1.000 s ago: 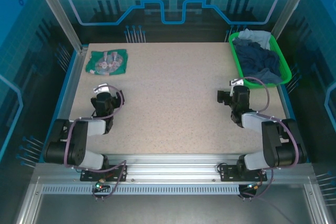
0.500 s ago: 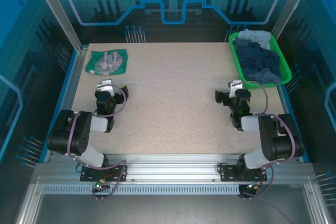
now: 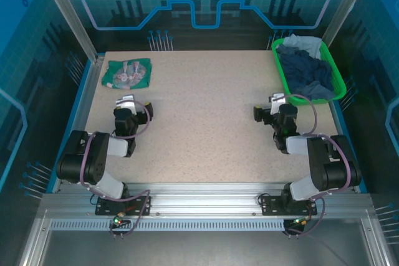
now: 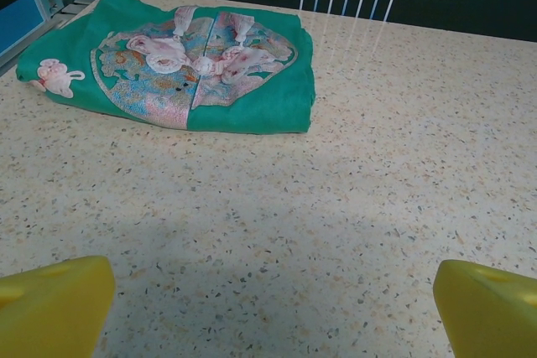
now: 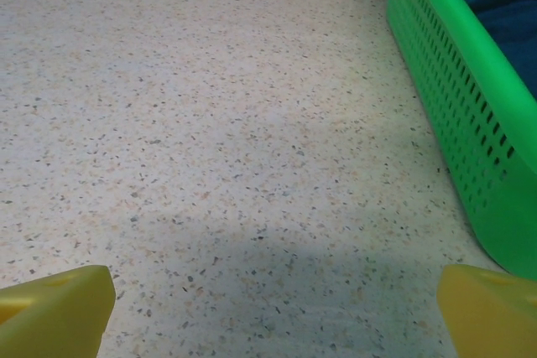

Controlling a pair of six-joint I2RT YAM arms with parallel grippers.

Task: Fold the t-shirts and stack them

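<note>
Left wrist view: teal t-shirt (image 4: 180,69) at 11 o'clock, well apart from left pincer (image 4: 273,303)
Pincers: left pincer and right pincer (image 5: 273,308) spread wide, empty

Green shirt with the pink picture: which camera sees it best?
The left wrist camera: the shirt lies close, folded, its print clear. From the top camera the shirt is small, at the far left corner. The right wrist camera faces the basket.

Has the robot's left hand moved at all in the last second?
Yes, slightly. The left gripper has crept away from the near edge of the table toward the folded green shirt, which lies where it was.
</note>
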